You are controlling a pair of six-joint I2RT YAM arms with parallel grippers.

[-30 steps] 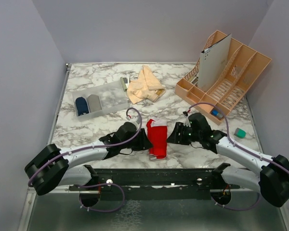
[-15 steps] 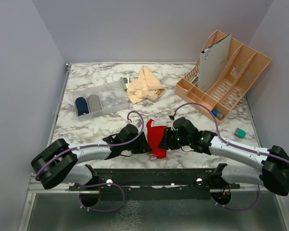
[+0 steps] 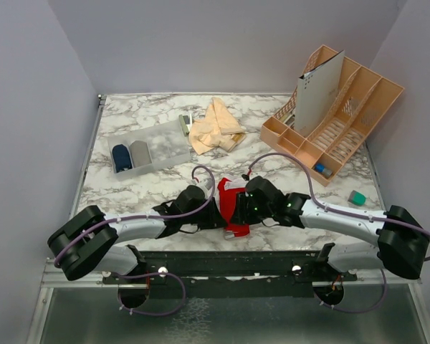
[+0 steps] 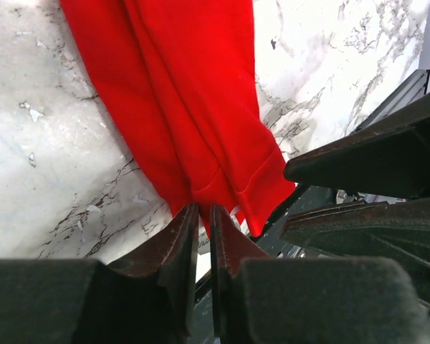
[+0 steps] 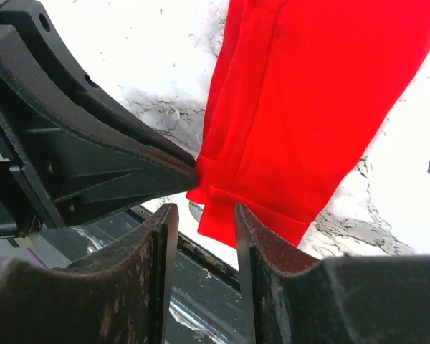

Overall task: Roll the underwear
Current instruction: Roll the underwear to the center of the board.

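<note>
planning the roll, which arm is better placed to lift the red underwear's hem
Left, probably: the left end effector looks pinched on the near hem of the red underwear, while the right end effector has jaws apart.

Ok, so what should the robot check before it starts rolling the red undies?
1. Red underwear folded into a long strip, flat on the table: ok.
2. Left gripper at the strip's near end: ok.
3. Left gripper really pinching the cloth: cannot tell; its jaws are almost together right at the hem.
4. Right gripper pinching the cloth: not ok; its jaws stand apart with the near corner between them.
5. Grippers not bumping each other: cannot tell; they are very close.
6. Peach-beige underwear out of the way: ok; it lies farther back, apart from the red one.
</note>
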